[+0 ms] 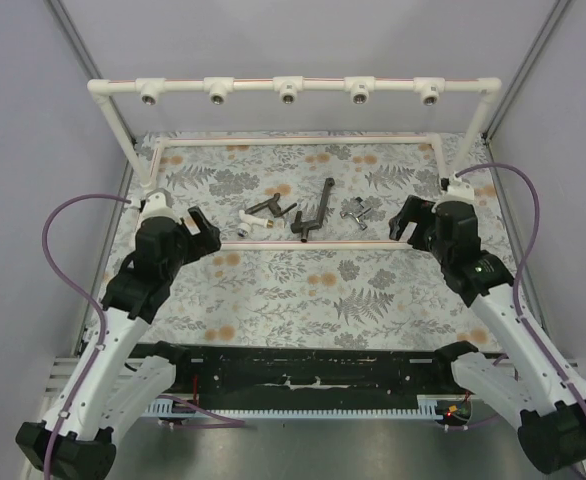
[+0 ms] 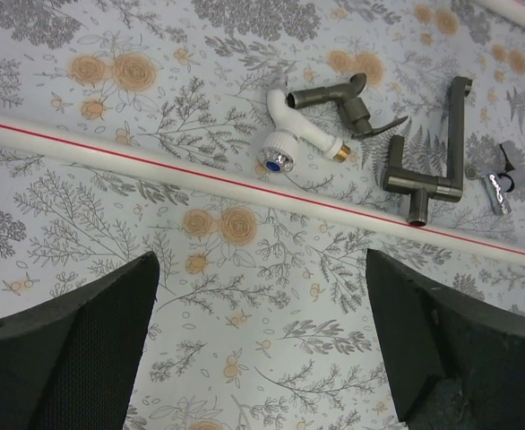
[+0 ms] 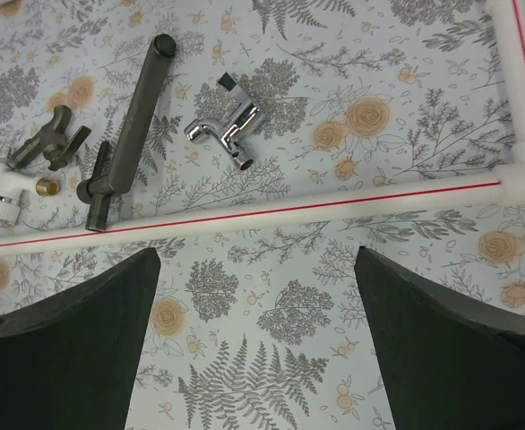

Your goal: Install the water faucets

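You count here one long dark faucet (image 1: 318, 208), one short dark faucet (image 1: 269, 209), one silver faucet (image 1: 356, 211) and one white faucet, four in all. The white one touches the short one but is separate. One pipe frame (image 1: 253, 86) carries five sockets (image 1: 287, 93).

Your top view looks down from above and behind the arm bases over the whole table (image 1: 303, 290). Both wrist cameras hang low, facing downward and forward, and share the faucets (image 2: 426, 184) and white pipe (image 2: 155, 166).
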